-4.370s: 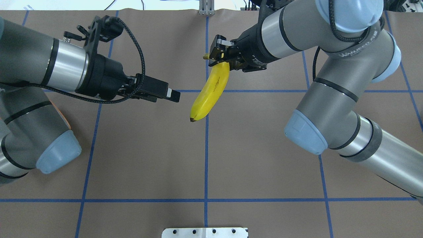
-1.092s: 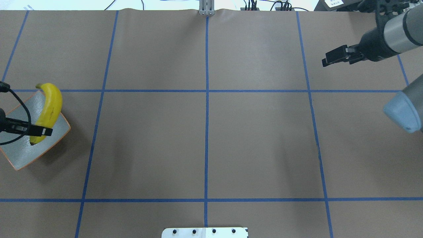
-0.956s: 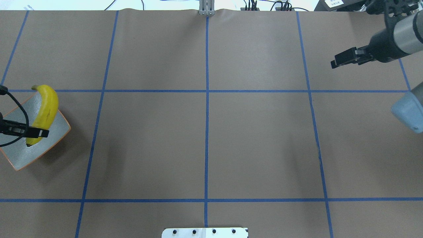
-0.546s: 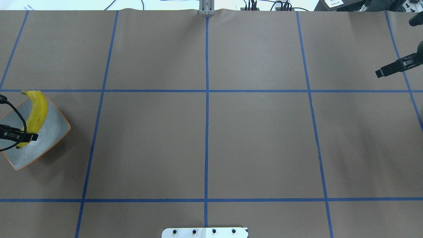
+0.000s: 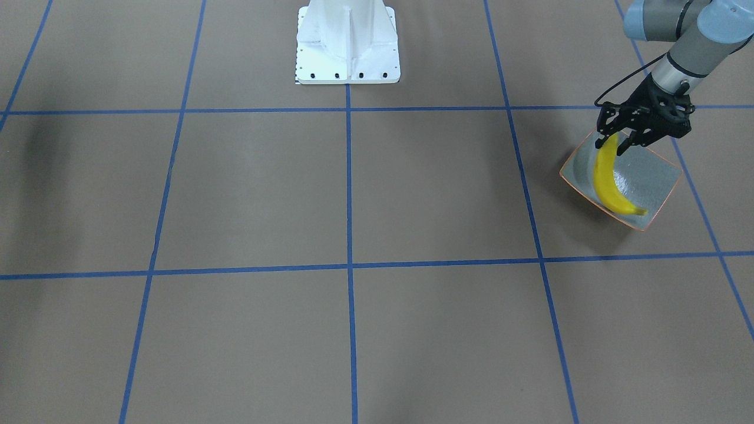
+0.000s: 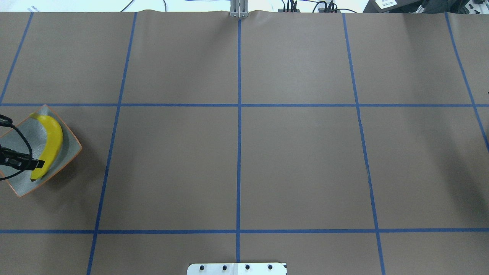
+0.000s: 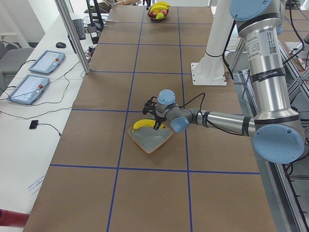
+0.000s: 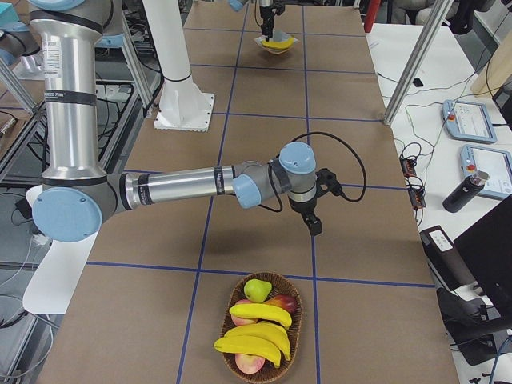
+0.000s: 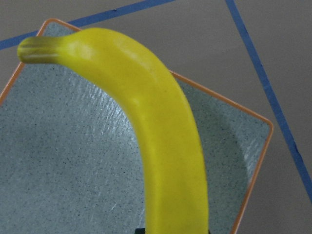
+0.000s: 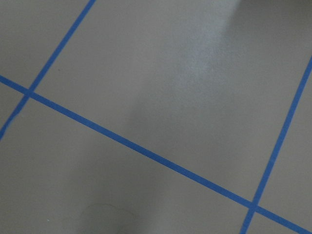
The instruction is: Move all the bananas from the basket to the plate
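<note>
One yellow banana [image 6: 51, 141] lies along the grey-green plate [image 6: 68, 143] with the orange rim at the table's left edge. My left gripper [image 6: 38, 165] is opening at the banana's near end, low over the plate. It also shows in the front view [image 5: 614, 144] with the banana [image 5: 607, 179] and plate [image 5: 654, 176]. The left wrist view is filled by the banana [image 9: 161, 131] on the plate [image 9: 58, 161]. My right gripper [image 8: 314, 226] shows in both side views, near the basket [image 8: 264, 324] that holds two more bananas [image 8: 256, 314]. I cannot tell if it is open.
The basket also holds a green pear [image 8: 257, 290] and red fruit. It shows far off in the left side view [image 7: 159, 12]. The white robot base [image 5: 347, 41] stands at the table's middle edge. Tablets [image 7: 36, 79] and cables lie on the side bench.
The left gripper has lowered the banana into the plate and the banana now lies flatter. The right arm has moved right, out of the overhead view.
</note>
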Robot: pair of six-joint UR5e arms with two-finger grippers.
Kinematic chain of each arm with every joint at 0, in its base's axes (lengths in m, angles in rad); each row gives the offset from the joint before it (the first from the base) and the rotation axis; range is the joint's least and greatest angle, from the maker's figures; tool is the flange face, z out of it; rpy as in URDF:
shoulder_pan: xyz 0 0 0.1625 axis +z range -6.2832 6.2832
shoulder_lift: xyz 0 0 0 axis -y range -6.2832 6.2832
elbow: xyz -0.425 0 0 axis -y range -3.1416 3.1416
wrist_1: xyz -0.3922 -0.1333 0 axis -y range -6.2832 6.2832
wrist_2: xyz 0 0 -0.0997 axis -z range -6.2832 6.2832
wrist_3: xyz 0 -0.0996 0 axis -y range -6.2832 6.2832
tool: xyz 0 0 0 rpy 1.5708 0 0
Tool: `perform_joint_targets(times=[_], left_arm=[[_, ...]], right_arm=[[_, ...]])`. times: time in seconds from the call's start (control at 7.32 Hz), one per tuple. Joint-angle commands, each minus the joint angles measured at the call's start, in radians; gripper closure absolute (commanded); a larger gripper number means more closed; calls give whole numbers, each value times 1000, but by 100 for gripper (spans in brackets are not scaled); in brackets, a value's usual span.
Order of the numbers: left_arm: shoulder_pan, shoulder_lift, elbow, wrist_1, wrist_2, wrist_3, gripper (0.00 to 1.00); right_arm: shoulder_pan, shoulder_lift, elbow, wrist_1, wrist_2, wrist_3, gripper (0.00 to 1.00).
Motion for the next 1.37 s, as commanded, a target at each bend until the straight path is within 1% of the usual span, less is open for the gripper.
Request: perform_joint_targets(times=[0.0, 0.14, 0.27, 0.55, 0.68, 0.82, 0.96, 1.09, 1.23], left_arm=[[-92, -5, -59, 2, -132, 2, 0], [-213, -17, -61, 2, -246, 2, 0], [-233, -18, -68, -1, -273, 2, 0], [-233, -21, -75, -2, -273, 2, 0], [-233, -21, -75, -2, -271, 2, 0], [-233, -21, -75, -4, -271, 2, 0], [-233, -19, -78, -5, -270, 2, 0], [-233, -21, -81, -5, -270, 2, 0], [-231, -22, -81, -5, -265, 2, 0]], right_arm=[[81, -10, -76, 1, -1, -130, 0], [96, -7, -126, 7, -13, -147, 0], [121, 1, -204, 12, -16, -223, 0], [164, 18, -324, 12, -15, -246, 1], [181, 27, -364, 12, -13, -241, 3], [182, 26, -384, 12, -8, -221, 5], [182, 21, -394, 12, -8, -204, 11], [182, 19, -407, 12, -10, -200, 13], [182, 7, -418, 26, -13, -201, 22]])
